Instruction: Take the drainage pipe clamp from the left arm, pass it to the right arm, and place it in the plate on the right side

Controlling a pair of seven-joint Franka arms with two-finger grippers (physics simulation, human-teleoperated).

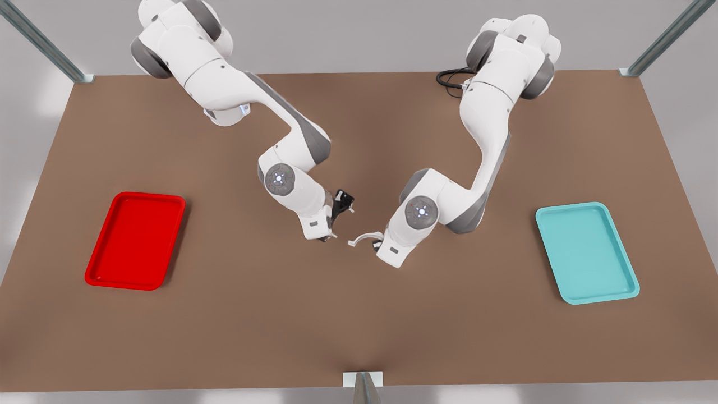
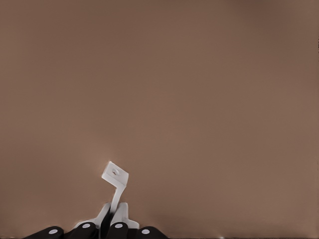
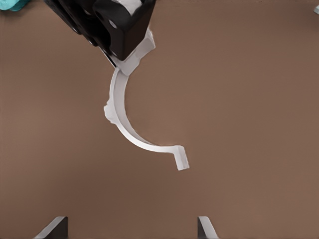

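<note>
The left tool (image 1: 377, 245) is clamped on one end tab of the clamp (image 1: 364, 238), and in the left wrist view the black fingers (image 2: 117, 230) pinch the white strap (image 2: 115, 183) between them, its free tab sticking out over bare table. This arm is the one on the front view's right. The curved strap arcs out from that grip toward the middle of the table (image 1: 359, 314), held well above the brown surface as far as the pictures show.

Facing it from the front view's left is the right tool (image 1: 331, 233). Its fingers (image 3: 207, 228) are spread wide apart with nothing between them. Its wrist view looks straight at the clamp (image 3: 124, 114), hanging from the other tool (image 3: 110, 30), with the free tab nearest to it.

This looks like the hand-over step, with the receiving tool lined up but not yet on the part. The next move likely calls for the right tool to move in until the free end or mid-arc sits between its fingers, close, and only then for the left tool to let go. The strap is thin, so a poorly centred pinch could twist it.

The red tray (image 1: 136, 240), on the front view's left, is well apart from both tools; a teal tray (image 1: 586, 252) lies on the opposite side.
</note>
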